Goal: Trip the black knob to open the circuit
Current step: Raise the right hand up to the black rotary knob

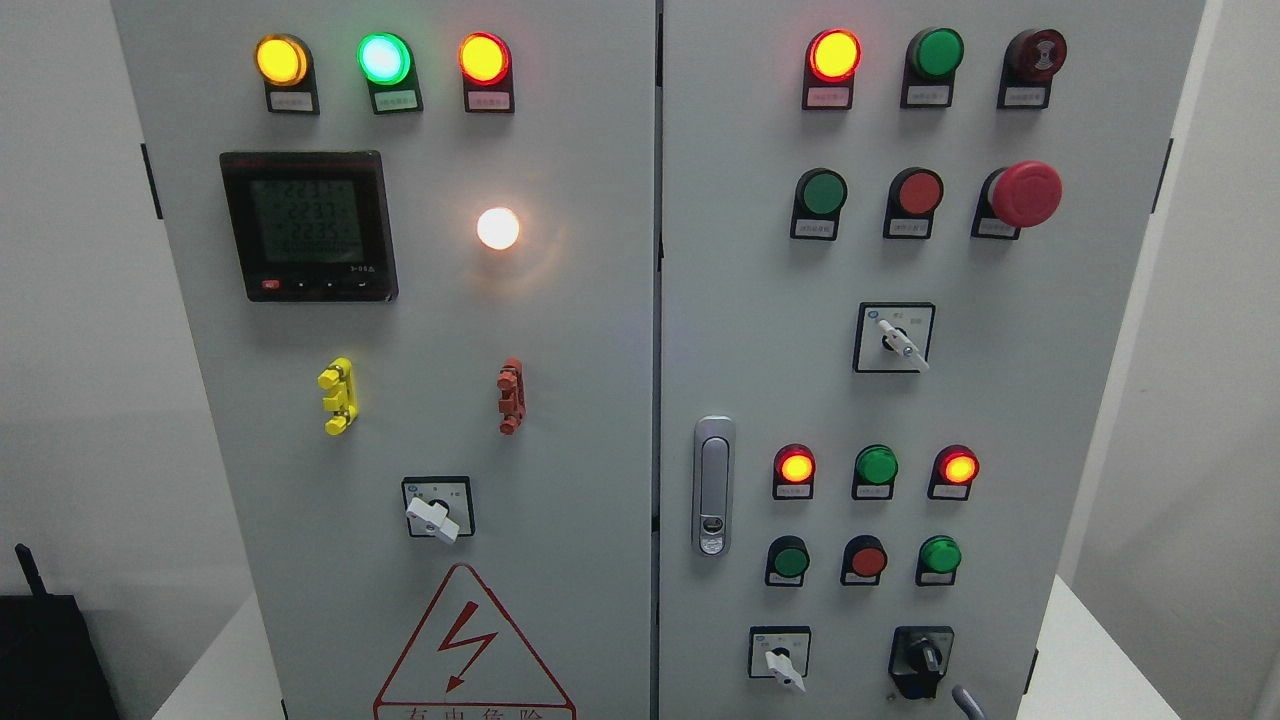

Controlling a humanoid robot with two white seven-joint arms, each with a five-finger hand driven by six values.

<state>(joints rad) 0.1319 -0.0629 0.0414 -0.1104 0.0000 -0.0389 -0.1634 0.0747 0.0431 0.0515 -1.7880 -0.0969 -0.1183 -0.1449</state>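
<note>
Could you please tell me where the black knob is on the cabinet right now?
In the head view, the black knob sits at the bottom right of the right-hand door, right of a white-handled selector switch and below a green button.

Before you stands a grey control cabinet (560, 420) with two doors, its digital meter (308, 225) lit beside a glowing white lamp (498, 228). Look right for the red mushroom stop button (1025, 193) and, lower, the silver door latch (713, 485); a lightning-bolt warning triangle (470, 650) marks the left door's foot.

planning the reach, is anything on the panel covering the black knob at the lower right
Nothing visible covers the black rotary knob on the grey metal cabinet door. Neither hand is clearly in view, so the approach path cannot be judged.
</note>
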